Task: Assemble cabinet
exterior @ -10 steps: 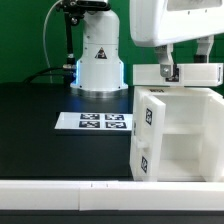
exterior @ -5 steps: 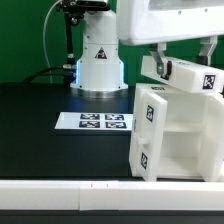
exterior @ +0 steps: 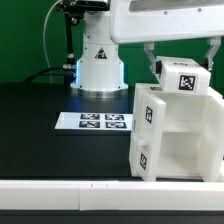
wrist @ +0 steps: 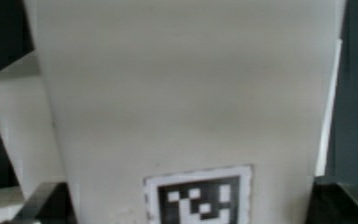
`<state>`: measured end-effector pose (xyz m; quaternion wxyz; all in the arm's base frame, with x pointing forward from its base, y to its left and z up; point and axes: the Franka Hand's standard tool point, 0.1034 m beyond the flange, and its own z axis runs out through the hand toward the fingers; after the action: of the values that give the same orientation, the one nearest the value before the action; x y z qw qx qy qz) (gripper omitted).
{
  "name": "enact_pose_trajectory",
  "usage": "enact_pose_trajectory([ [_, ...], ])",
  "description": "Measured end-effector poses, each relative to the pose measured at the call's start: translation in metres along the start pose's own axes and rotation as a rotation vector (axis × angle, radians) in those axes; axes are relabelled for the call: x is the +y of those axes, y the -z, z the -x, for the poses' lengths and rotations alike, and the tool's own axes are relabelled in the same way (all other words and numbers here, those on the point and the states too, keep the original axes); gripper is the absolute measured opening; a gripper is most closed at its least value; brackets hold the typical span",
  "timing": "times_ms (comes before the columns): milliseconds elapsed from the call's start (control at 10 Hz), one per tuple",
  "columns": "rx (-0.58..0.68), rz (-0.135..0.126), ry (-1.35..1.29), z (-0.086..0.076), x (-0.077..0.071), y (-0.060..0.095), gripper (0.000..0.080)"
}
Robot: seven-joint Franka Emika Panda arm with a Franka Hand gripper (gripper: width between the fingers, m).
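Observation:
The white cabinet body (exterior: 172, 135), with shelved compartments and small tags on its side, stands on the black table at the exterior view's right. My gripper (exterior: 183, 62) hangs just above its top and is shut on a loose white cabinet panel (exterior: 185, 80). The panel is roughly level, and its square tag faces the exterior camera. In the wrist view the panel (wrist: 176, 90) fills the picture, with its tag low down between my two dark fingers (wrist: 51, 203). The gripper (wrist: 190, 205) grips the panel's two side edges. Whether the panel touches the cabinet top cannot be told.
The marker board (exterior: 93, 122) lies flat on the table to the left of the cabinet. The white robot base (exterior: 98, 60) stands behind it. A white bar (exterior: 60, 195) runs along the table's front edge.
The gripper has turned with the panel. The panel lay level above the cabinet, then swung round, and its tag now faces the exterior camera. The arm's body has shifted to the exterior view's left.

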<state>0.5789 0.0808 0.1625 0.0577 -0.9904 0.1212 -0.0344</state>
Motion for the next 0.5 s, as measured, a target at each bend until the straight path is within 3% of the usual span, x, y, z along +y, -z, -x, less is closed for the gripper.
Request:
enact_pose_trajectory([
  [200,0.005,-0.001,-0.092,-0.0008,0.0005,0.0001,0.0554],
  [500,0.044,-0.019,-0.551,0.0017,0.0032,-0.0003,0.0554],
])
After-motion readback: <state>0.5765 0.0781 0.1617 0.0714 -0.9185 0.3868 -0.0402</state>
